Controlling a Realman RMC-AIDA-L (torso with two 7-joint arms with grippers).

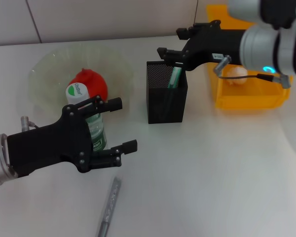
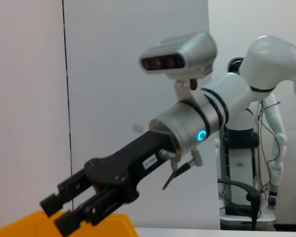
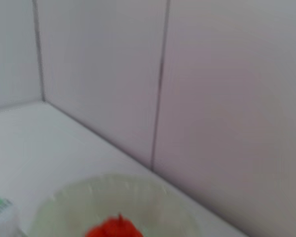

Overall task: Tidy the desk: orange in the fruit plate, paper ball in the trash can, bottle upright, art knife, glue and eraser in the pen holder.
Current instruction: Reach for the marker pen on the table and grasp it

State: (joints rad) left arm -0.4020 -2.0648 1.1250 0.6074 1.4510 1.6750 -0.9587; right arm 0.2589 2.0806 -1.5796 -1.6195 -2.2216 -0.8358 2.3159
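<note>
Upright bottle behind the spread left gripper.

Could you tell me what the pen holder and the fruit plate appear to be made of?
The pen holder looks like black metal mesh: fine perforations show in its walls, matte finish. The fruit plate seems to be clear, faintly green glass or plastic: the table shows through its ribbed rim.
</note>
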